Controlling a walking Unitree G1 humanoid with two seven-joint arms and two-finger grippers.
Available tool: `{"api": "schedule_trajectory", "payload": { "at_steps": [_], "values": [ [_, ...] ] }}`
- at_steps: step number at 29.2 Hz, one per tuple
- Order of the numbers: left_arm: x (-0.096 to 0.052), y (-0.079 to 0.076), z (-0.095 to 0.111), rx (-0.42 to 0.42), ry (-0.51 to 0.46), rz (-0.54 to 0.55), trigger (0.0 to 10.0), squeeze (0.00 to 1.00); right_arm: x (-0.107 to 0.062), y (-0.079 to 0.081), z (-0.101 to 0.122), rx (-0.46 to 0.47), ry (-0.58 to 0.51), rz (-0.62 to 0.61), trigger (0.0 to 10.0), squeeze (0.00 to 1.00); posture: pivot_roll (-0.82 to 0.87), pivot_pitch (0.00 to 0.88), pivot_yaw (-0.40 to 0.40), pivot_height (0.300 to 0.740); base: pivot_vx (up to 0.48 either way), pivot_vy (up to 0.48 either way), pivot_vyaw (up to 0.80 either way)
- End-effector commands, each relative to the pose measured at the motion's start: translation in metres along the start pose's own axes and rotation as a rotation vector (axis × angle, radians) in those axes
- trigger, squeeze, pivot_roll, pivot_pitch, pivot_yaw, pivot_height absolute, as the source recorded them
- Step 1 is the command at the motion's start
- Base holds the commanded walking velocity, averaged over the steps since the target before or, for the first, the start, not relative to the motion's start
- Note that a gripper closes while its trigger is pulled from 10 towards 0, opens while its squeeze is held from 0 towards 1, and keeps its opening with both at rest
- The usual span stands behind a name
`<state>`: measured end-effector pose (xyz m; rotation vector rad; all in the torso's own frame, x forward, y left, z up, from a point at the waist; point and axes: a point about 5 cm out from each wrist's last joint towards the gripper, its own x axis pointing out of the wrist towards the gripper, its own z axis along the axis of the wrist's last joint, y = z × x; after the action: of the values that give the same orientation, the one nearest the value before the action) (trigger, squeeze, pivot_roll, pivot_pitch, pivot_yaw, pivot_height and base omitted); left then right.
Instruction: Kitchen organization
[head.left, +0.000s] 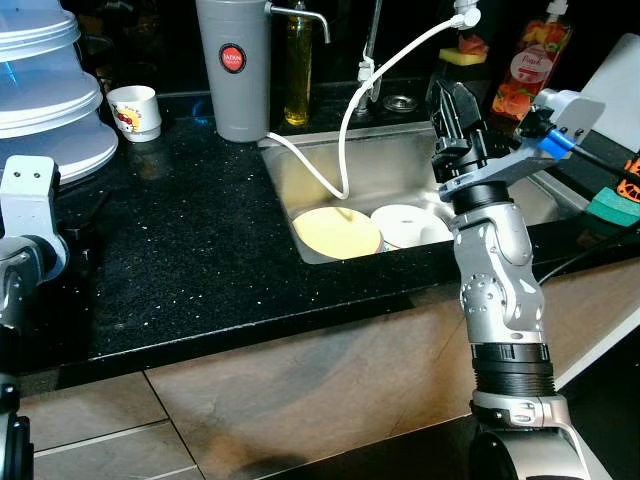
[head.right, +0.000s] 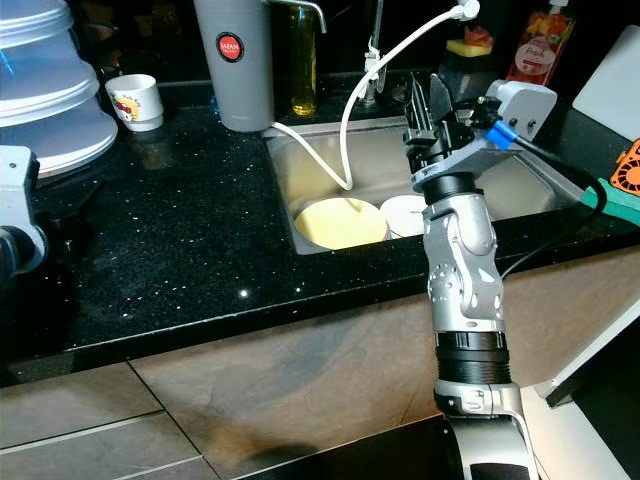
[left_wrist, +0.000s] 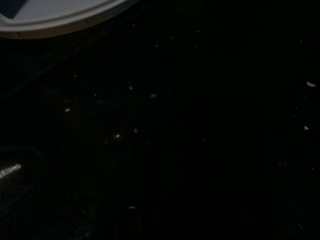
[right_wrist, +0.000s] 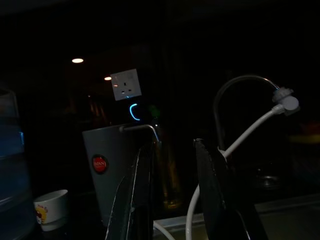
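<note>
Hovering above the stainless steel sink (head.left: 400, 170): the right gripper (head.left: 457, 112), its black fingers (right_wrist: 207, 170) pointing up, released with a gap between them, grasping nothing. Lying in the basin just below those fingers: a pale yellow round plate (head.left: 337, 232) touching a white round bowl (head.left: 408, 226). Trailing down beside the fingers: a white hose (head.left: 350, 110). Resting over the black speckled worktop (head.left: 190, 250): the left arm (head.left: 28, 215), finger state impossible to tell.
</note>
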<state>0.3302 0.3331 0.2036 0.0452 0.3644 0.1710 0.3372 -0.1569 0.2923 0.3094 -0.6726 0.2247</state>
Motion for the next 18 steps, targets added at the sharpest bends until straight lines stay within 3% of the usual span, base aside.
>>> {"api": "schedule_trajectory", "payload": {
  "at_steps": [1,9,14,15,16,17,18],
  "values": [
    [0.003,-0.002,-0.027,-0.019,0.119,0.006,0.0,0.0,-0.002,-0.001,0.002,-0.002,-0.001,-0.006,10.0,0.0,0.06,0.013,-0.005,0.74,0.0,0.0,0.0],
    [0.005,-0.016,-0.011,-0.03,0.058,-0.033,0.0,0.0,0.0,-0.001,0.004,0.004,-0.002,-0.008,10.0,0.0,0.06,0.011,-0.006,0.74,0.0,0.0,0.0],
    [0.002,-0.035,0.037,-0.145,-0.172,-0.09,0.0,0.0,0.001,-0.003,0.006,0.014,-0.005,-0.021,10.0,0.0,0.05,0.012,-0.009,0.74,0.0,0.0,0.0],
    [-0.003,-0.044,0.055,-0.158,-0.277,-0.123,10.0,0.0,0.001,-0.003,0.007,0.021,-0.007,-0.02,10.0,0.0,0.05,0.011,-0.011,0.74,0.0,0.0,0.0],
    [-0.009,-0.055,0.071,-0.167,-0.372,-0.181,10.0,0.0,0.002,-0.002,0.008,0.03,-0.008,-0.017,10.0,0.0,0.05,0.011,-0.015,0.74,0.0,0.0,0.0],
    [-0.009,-0.055,0.071,-0.167,-0.372,-0.181,10.0,0.0,0.002,-0.002,0.008,0.03,-0.008,-0.017,10.0,0.0,0.05,0.011,-0.015,0.74,0.0,0.0,0.0],
    [-0.021,-0.075,0.09,-0.164,-0.493,-0.306,10.0,0.0,0.003,0.003,0.008,0.083,0.001,0.017,10.0,0.0,0.04,0.01,-0.015,0.74,0.0,0.0,0.0]
  ]
}}
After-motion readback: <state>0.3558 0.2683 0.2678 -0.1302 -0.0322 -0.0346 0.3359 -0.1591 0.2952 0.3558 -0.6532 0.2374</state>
